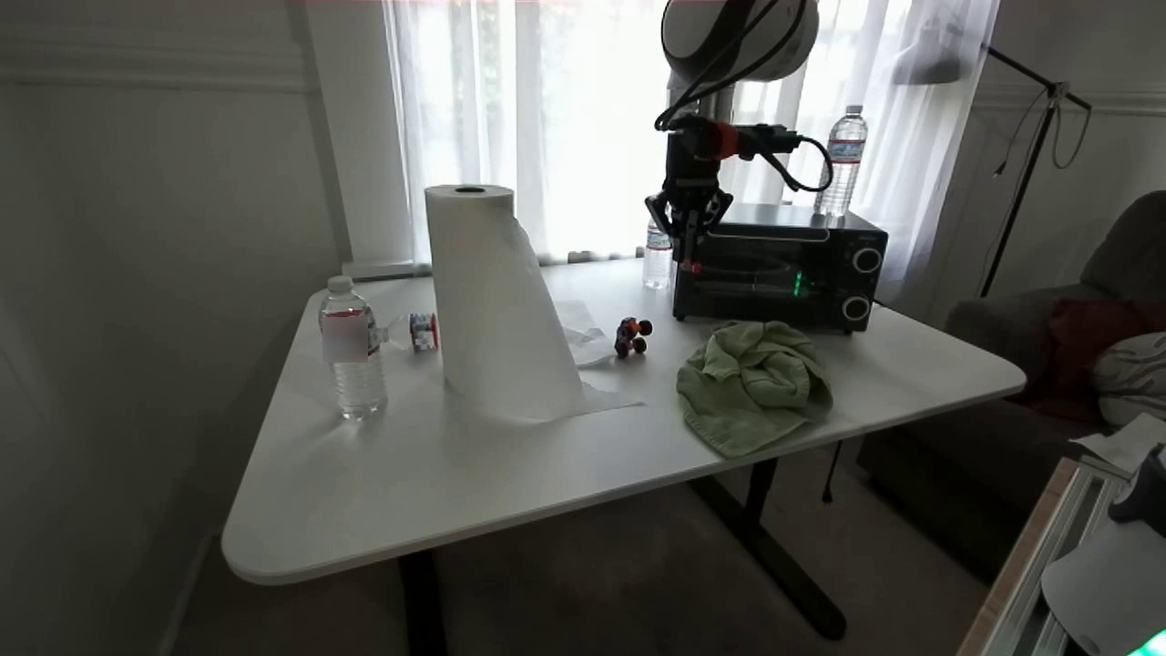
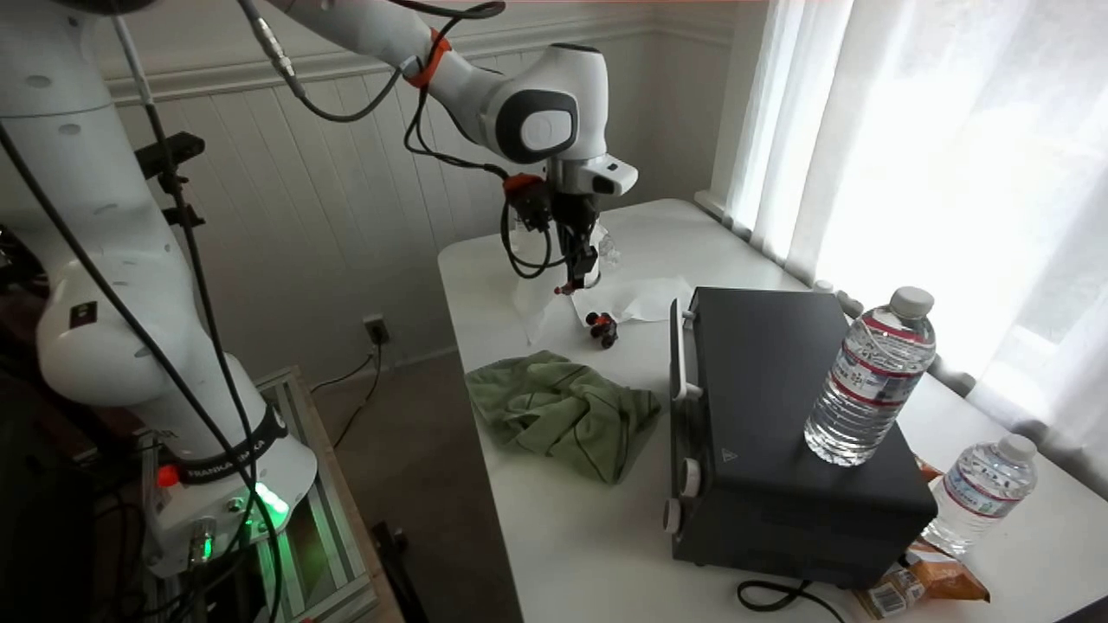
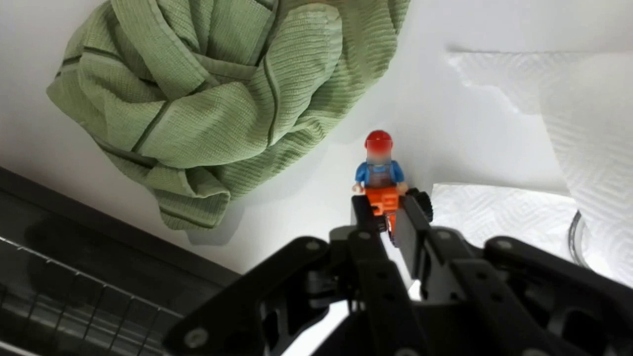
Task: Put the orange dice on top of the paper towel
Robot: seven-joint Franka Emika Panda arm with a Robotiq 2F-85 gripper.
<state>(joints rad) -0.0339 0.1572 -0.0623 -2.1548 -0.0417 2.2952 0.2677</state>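
Though clear of the table [image 1: 383, 497], the gripper [image 3: 384, 207] nearly closed, a toy figure [image 3: 380, 173] in its grip.

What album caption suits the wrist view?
Gripper pinching a red-capped minifigure over a white table with a crumpled green towel.

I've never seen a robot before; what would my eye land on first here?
Probably the big white arm, which reaches out over the table in an exterior view. Next, perhaps, the tiny red-capped figure gripped in the tool in the wrist view. The paper roll standing on the table and the bottle perched on the dark oven also stand out.
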